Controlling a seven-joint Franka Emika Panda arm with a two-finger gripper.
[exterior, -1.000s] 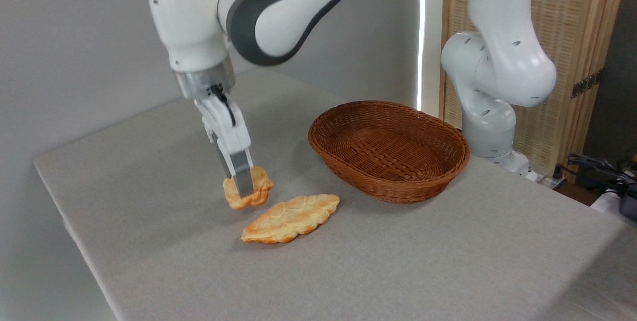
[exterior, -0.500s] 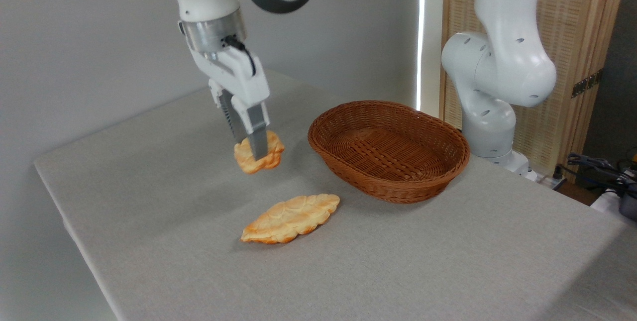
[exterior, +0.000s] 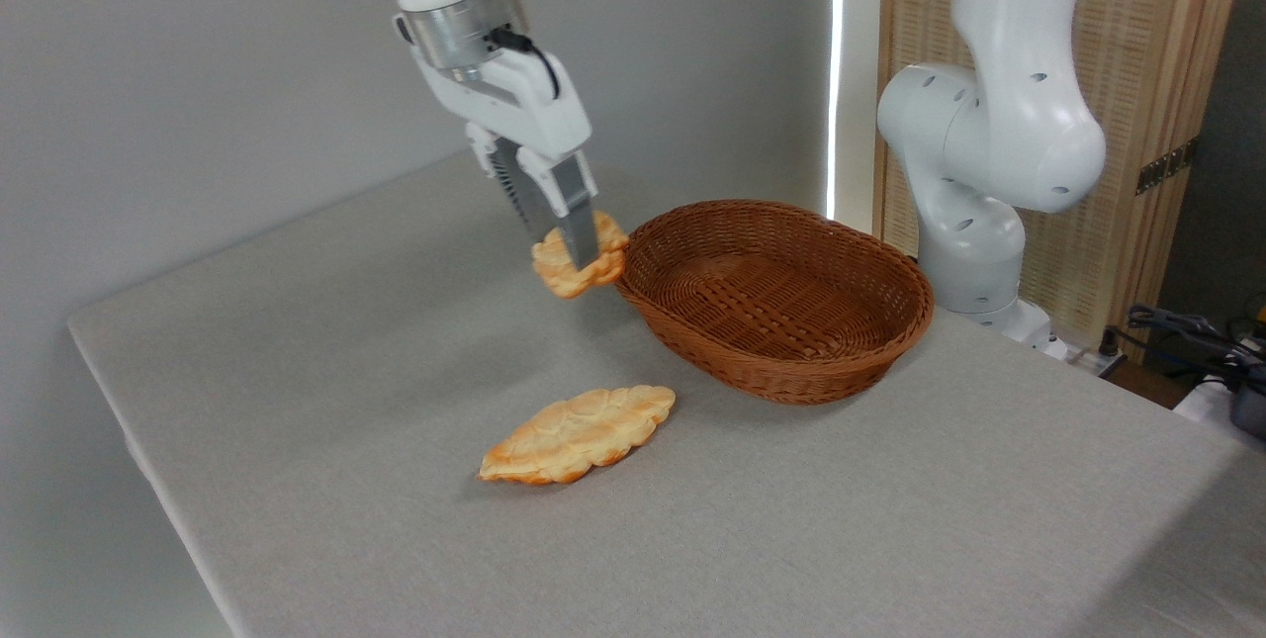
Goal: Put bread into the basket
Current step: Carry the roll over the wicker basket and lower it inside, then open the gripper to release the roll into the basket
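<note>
Since a second ago, arm and load have shifted up and to the right: the bread (exterior: 579, 264) was low over the surface beside the flat loaf, and now hangs in the air at the left rim of the basket (exterior: 771, 297). Half a second ago it was only midway along that path.

Hand (exterior: 572, 244): closed on the bread, the two fingers (exterior: 577, 213) pointing down and tilted slightly to the right, the near one crossing the roll's face. The roll shows on both sides of that finger, golden-orange below, paler on top. It is clear of the surface; its shadow falls on the cloth below and to the left of the basket.

Bread versus basket: the roll's right edge overlaps the basket's left rim in this view. Whether it touches the wicker or sits just in front of it cannot be told. It is not inside the basket; the woven floor is bare.

Second item: a longer, flat, leaf-shaped braided bread (exterior: 579, 433) lies on the surface (exterior: 346, 401) toward the front, near the basket's lower left side but apart from it, well below the held roll.

Surface covered in grey cloth, its left edge running diagonally. Arm base (exterior: 974, 193) stands behind and to the right of the basket, white, in front of a slatted wooden screen (exterior: 1137, 74). Dark cables (exterior: 1187, 331) at the far right edge.
</note>
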